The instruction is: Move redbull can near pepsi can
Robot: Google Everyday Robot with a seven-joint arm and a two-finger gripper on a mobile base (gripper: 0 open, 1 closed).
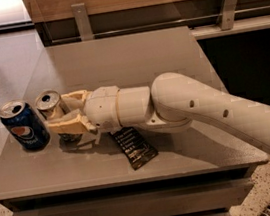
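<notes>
The pepsi can point(25, 125) stands upright near the table's front left, dark blue with a round logo and an open silver top. The redbull can point(51, 105) stands right beside it on its right, slim with a silver top, its body mostly hidden by my fingers. My gripper point(65, 112) reaches in from the right along the white arm. Its cream fingers point(69, 125) sit on either side of the redbull can and are opening. A narrow gap separates the two cans.
A black snack packet point(134, 147) lies flat on the grey table point(118, 62), under the arm near the front edge. A wooden wall with metal brackets point(81, 19) runs behind the table. The table's left edge is close to the pepsi can.
</notes>
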